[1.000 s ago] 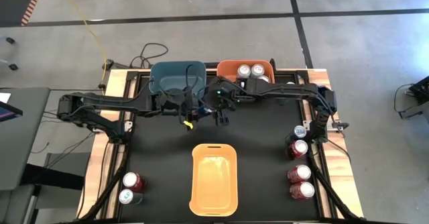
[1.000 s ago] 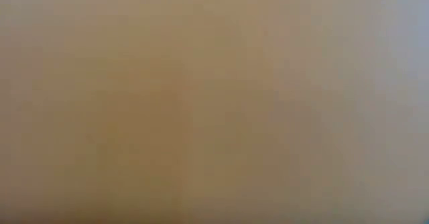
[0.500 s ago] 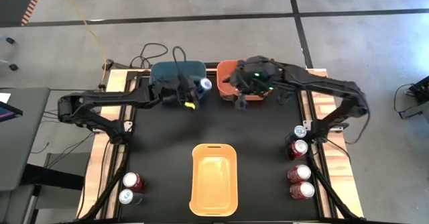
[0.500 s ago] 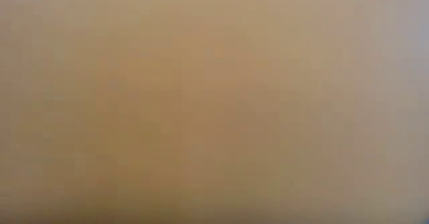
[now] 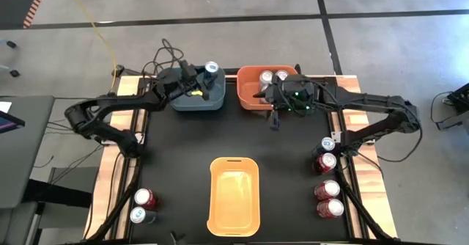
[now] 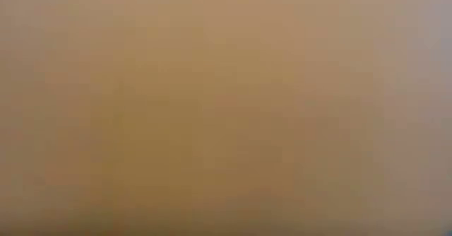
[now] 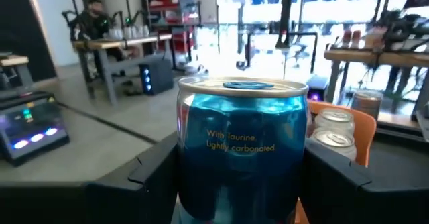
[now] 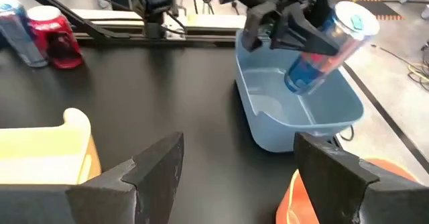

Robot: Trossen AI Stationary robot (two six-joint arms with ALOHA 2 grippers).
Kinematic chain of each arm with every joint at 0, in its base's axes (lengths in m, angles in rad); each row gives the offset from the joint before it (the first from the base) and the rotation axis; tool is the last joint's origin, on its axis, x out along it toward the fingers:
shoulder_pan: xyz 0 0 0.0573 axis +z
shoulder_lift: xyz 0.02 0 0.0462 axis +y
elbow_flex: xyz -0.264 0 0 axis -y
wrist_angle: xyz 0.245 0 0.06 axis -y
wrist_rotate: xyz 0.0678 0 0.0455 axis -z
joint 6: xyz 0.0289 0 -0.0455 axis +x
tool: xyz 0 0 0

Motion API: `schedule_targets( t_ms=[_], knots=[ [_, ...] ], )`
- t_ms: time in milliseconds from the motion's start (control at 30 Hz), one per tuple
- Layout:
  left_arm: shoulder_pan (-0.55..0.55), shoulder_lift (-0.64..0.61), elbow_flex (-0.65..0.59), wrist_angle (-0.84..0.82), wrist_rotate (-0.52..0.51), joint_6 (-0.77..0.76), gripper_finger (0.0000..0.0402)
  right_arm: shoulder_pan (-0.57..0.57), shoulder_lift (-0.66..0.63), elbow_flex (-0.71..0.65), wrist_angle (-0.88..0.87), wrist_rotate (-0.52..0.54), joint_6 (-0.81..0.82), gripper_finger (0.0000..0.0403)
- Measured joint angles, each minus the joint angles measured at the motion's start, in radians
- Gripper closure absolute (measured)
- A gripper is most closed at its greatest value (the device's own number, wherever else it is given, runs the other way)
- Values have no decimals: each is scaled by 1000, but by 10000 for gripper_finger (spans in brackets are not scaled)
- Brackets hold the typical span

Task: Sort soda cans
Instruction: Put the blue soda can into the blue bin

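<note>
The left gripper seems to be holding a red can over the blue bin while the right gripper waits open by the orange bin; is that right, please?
Not quite: the can in the left gripper is blue, not red, as the left wrist view shows. The rest holds: it hangs over the blue bin, and the right gripper waits open beside the orange bin.

A glossy blue metal can (image 7: 241, 150), smooth plastic blue bin (image 8: 268, 117), and matt black tabletop (image 5: 183, 150)

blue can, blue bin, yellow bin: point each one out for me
blue can (image 7: 242, 143): left wrist view, middle of its blue body, held in the left claw.
blue bin (image 8: 333, 110): right wrist view, bare inner wall.
yellow bin (image 5: 234, 163): high view, its far rim.
</note>
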Motion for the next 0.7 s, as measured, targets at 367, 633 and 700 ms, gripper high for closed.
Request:
schedule_targets(
  t_ms=[367, 633, 700],
  knots=[
    [67, 355, -8, 329, 53, -71, 164, 0, 8, -56, 88, 1, 19, 106],
    [100, 430, -6, 401, 51, -82, 164, 3, 7, -56, 85, 1, 26, 106],
    [104, 428, -6, 401, 51, -84, 164, 3, 7, -56, 83, 1, 27, 106]
  ],
)
